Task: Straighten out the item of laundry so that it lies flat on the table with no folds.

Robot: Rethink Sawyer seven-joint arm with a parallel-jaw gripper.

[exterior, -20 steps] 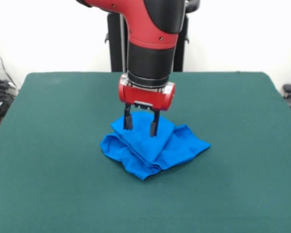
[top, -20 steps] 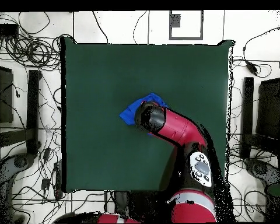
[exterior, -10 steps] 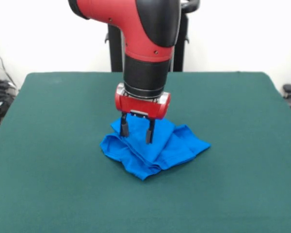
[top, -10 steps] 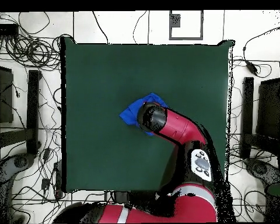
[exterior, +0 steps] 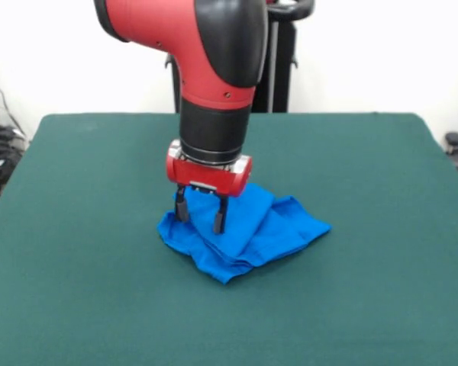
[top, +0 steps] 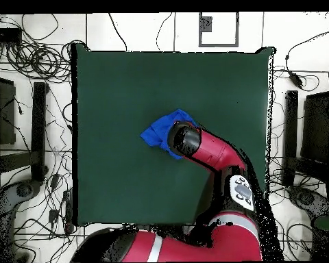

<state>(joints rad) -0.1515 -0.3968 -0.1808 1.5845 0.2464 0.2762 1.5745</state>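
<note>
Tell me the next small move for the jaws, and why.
Probably lower a little and shut on the fold. The gripper is open, jaws either side of a ridge at the left part of the crumpled blue shirt, which lies bunched in layers on the table.

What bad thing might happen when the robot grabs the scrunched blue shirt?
The gripper hangs open over the left part of the T-shirt, which is bunched in layers. It might pinch several layers together, so pulling would drag the whole bundle across the table instead of opening the folds.
</note>
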